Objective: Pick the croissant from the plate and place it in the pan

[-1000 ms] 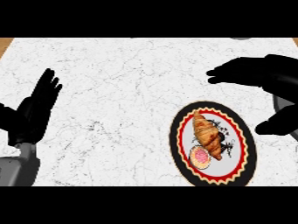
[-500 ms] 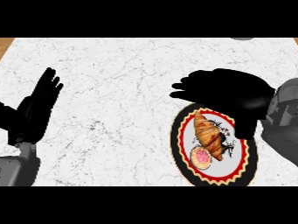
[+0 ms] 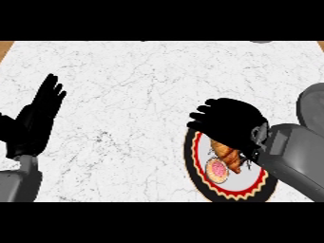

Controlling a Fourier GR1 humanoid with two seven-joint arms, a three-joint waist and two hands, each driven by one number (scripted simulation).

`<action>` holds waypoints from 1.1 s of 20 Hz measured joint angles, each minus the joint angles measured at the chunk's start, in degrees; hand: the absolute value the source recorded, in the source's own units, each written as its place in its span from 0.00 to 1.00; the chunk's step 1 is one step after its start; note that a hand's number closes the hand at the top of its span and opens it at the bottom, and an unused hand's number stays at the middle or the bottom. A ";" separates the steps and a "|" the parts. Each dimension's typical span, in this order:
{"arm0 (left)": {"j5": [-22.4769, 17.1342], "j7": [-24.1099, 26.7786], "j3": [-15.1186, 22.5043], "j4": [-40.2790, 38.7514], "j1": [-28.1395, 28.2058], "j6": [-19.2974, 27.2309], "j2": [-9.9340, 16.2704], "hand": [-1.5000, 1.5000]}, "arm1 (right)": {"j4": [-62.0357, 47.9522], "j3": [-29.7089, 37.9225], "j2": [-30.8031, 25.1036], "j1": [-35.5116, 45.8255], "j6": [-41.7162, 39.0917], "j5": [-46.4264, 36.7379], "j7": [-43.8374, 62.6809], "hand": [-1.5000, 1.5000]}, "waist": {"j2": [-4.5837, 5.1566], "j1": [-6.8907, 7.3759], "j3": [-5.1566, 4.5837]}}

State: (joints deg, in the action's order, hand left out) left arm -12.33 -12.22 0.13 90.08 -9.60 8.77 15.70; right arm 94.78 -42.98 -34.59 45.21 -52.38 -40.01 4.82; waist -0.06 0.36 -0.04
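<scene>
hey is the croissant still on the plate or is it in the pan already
On the plate. The croissant lies on the plate beside a pink pastry, partly hidden under the right robot hand. The grey pan sits apart, to the right.

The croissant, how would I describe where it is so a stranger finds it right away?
On the marble counter, find the round plate with the red and black rim at lower right. The croissant lies on it, half under the right hand: golden brown and elongated, unlike the round pink pastry beside it.
</scene>
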 measured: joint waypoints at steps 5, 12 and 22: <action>-0.37 -1.12 -1.15 0.74 -0.11 -0.52 0.27 0.50 | 4.61 -2.79 -1.77 -1.08 -2.10 -5.41 -0.15 0.00 | -0.02 -0.17 0.03; 1.57 -0.97 -0.37 2.12 1.03 -0.14 -1.36 0.50 | 8.30 -3.97 1.61 -2.85 -3.45 -13.07 2.05 0.00 | -0.02 -0.18 0.02; 1.90 -0.34 -1.89 1.31 1.14 -2.19 -1.92 0.50 | 5.79 -6.58 7.06 -8.60 -2.28 -22.56 3.29 0.00 | 0.05 -0.09 0.03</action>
State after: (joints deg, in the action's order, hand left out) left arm -10.43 -12.56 -1.76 91.39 -8.46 6.58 13.78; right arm 100.57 -49.56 -27.53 36.61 -54.66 -62.57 8.11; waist -0.01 0.27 -0.01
